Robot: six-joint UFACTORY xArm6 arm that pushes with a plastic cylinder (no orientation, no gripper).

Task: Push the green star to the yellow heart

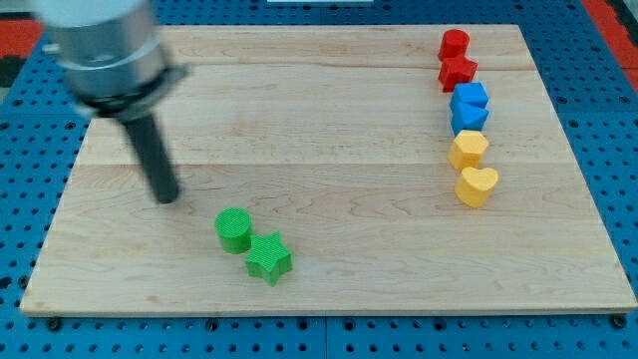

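Observation:
The green star (269, 257) lies on the wooden board near the view's bottom, left of centre. A green cylinder (234, 229) touches it on its upper left. The yellow heart (477, 185) lies at the view's right, the lowest block of a column. My tip (166, 197) is in motion low over the board to the upper left of the green blocks, about a block's width clear of the cylinder. The rod rises from it toward the view's top left.
Above the yellow heart, a column runs toward the view's top: a yellow hexagon (468, 150), a blue block (471, 120), a blue cube (470, 98), a red star (458, 71) and a red cylinder (454, 44). The board's bottom edge (319, 311) is close to the star.

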